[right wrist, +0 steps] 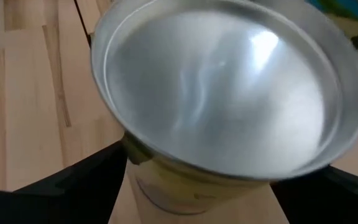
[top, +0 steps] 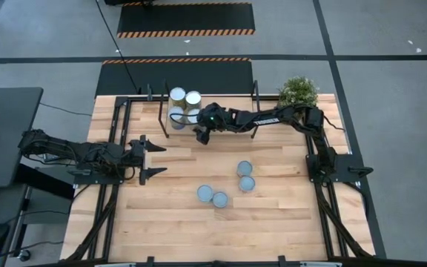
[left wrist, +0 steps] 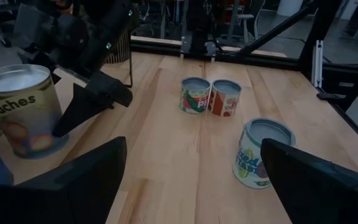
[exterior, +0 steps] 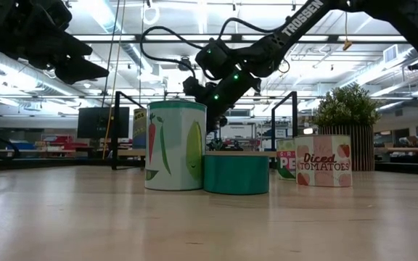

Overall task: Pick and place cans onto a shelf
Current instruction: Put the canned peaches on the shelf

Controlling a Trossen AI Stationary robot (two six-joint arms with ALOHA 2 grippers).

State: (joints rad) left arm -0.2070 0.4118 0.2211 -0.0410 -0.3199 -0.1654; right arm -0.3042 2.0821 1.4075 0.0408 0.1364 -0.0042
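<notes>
Wooden tabletop (top: pixel 273 222): four cans on the shelf (top: pixel 163 119), four loose mid-table.
Peaches can (right wrist: pixel 229 124) on the shelf sits between the right gripper (top: pixel 201 133)'s spread fingers, seemingly let go; next: back out clear. Left gripper (top: pixel 154 157) waits wide open, empty.

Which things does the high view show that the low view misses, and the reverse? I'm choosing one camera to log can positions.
Only the high view shows four cans on the shelf. Only the low view shows can labels, such as the Diced Tomatoes can. Both show the right gripper near the shelf, and the plant.
</notes>
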